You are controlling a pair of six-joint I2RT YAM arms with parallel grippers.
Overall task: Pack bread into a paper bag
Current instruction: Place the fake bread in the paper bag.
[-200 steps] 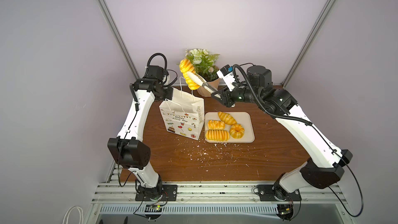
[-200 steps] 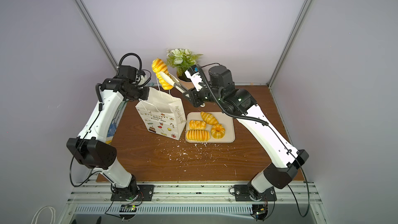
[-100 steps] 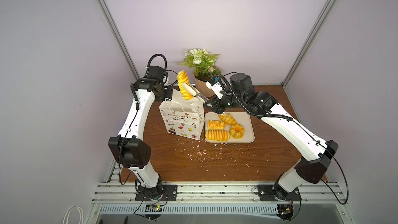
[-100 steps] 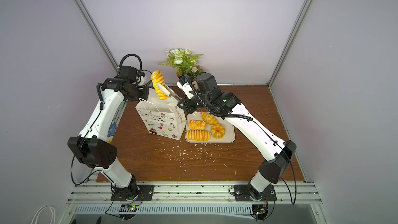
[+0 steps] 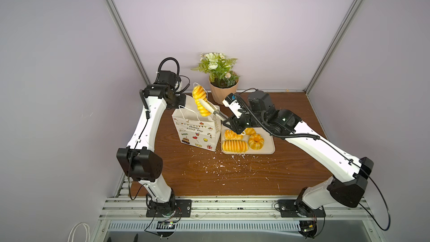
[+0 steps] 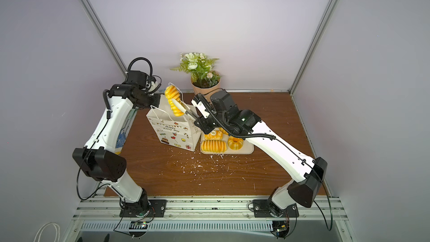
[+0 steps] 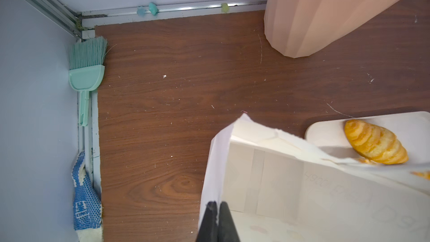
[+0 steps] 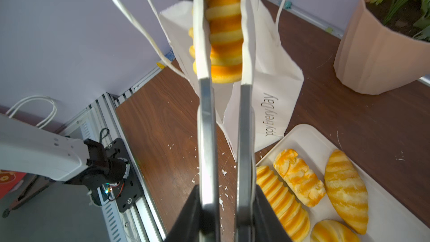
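The white paper bag [image 5: 197,131] [image 6: 173,133] stands upright beside the beige tray [image 5: 267,152]. My left gripper [image 7: 217,206] is shut on the bag's [image 7: 279,182] rim and holds its mouth open. My right gripper [image 8: 226,196] [image 5: 229,122] is shut on metal tongs [image 8: 207,136] [image 5: 213,110]. The tongs clamp a ridged loaf of bread [image 5: 200,100] [image 6: 174,100] [image 8: 224,31] just above the bag's mouth, between the cord handles. On the tray lie another ridged loaf [image 5: 234,146], a ring [image 5: 256,141], a braided bun [image 5: 232,134] and a croissant [image 8: 345,189].
A peach flowerpot [image 5: 223,92] with a plant stands behind the bag and tray. White crumbs [image 5: 221,164] are scattered on the wooden table in front. A green brush [image 7: 86,66] and a blue dotted glove [image 7: 86,194] lie along the left wall.
My right arm has carried the tongs and the loaf down and toward the bag, and the loaf now hangs over its mouth. The left arm has stayed put.
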